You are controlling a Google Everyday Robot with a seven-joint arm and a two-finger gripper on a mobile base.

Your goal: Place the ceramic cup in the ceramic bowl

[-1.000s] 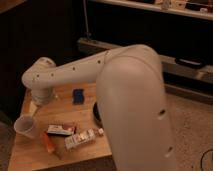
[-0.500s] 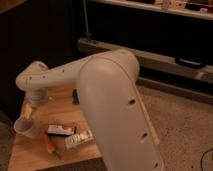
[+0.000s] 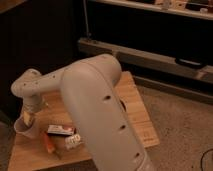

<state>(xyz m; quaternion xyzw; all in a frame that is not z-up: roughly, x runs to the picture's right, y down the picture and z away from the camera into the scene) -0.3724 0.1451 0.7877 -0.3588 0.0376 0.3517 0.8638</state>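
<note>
The big white robot arm leans over the light wooden table. Its gripper hangs at the table's left edge, right at the small pale ceramic cup. I cannot tell if it grips the cup. The arm hides the black ceramic bowl. It is best to hold the cup snugly and lift it straight up.

A bulky white robot arm crosses the middle of the wooden table, blocking it. Its gripper is at the left edge, at the ceramic cup. Just right of the cup, a red-and-white box, an orange object and a labelled bottle crowd together. Bare wood lies along the right side.
</note>
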